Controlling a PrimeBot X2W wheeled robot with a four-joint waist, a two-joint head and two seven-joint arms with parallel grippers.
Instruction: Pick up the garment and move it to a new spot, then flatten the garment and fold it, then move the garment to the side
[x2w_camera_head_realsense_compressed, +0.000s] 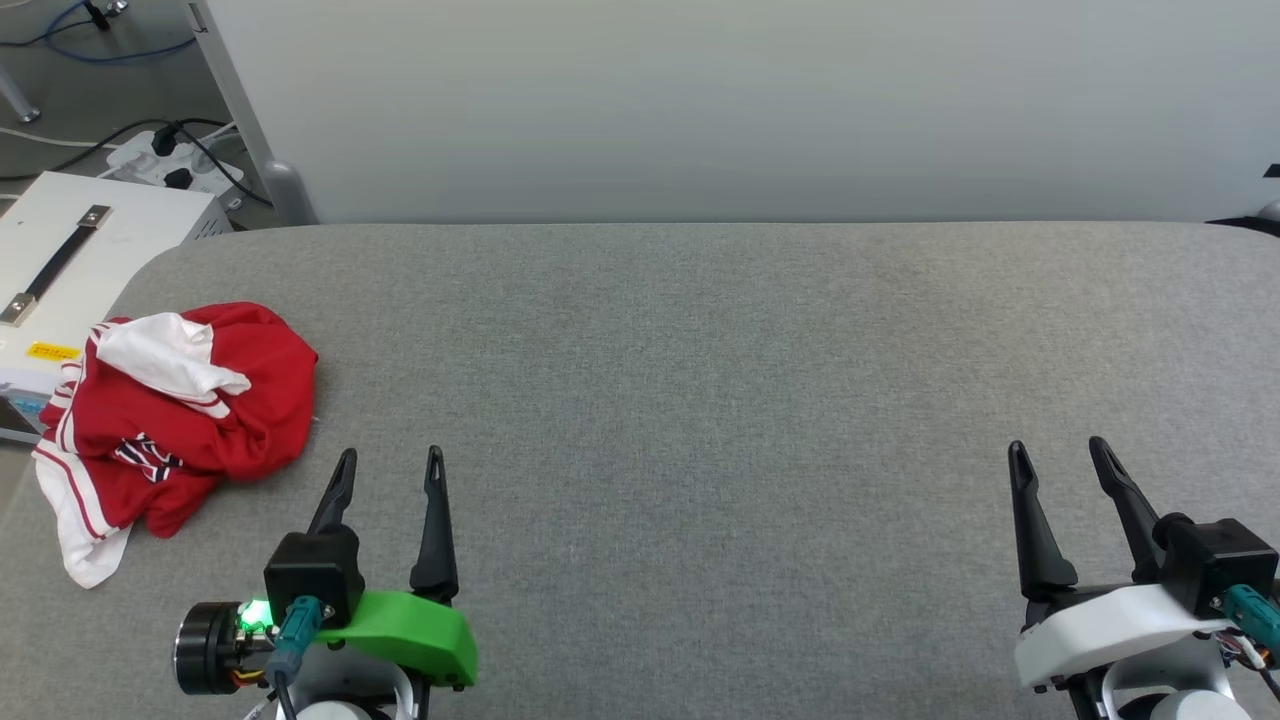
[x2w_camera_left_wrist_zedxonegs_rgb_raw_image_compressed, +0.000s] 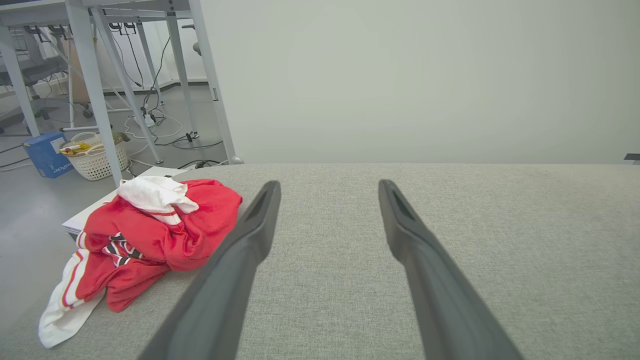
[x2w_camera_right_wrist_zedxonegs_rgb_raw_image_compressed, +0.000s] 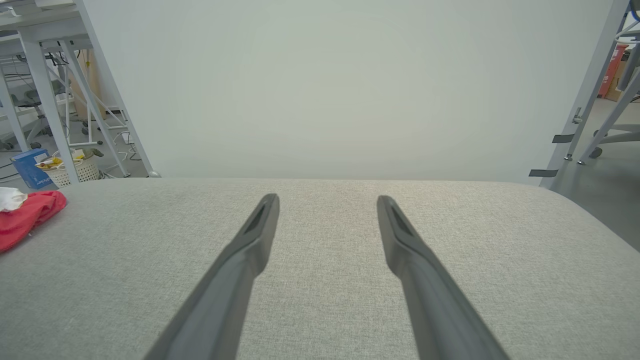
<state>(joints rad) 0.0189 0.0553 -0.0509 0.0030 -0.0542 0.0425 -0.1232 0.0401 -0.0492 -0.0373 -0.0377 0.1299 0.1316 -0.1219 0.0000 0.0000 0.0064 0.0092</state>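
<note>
The garment lies crumpled, a white sleeve on top, ahead and to the left of the left gripper, whose fingers stand apart and empty over the grey table. The right gripper, also spread, is well apart from it. The left wrist view adds a white basket on the floor beyond; the right wrist view catches the garment's red edge at far left.

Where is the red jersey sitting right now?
In the head view the garment lies crumpled at the left edge of the grey table, ahead and left of the open left gripper.
</note>
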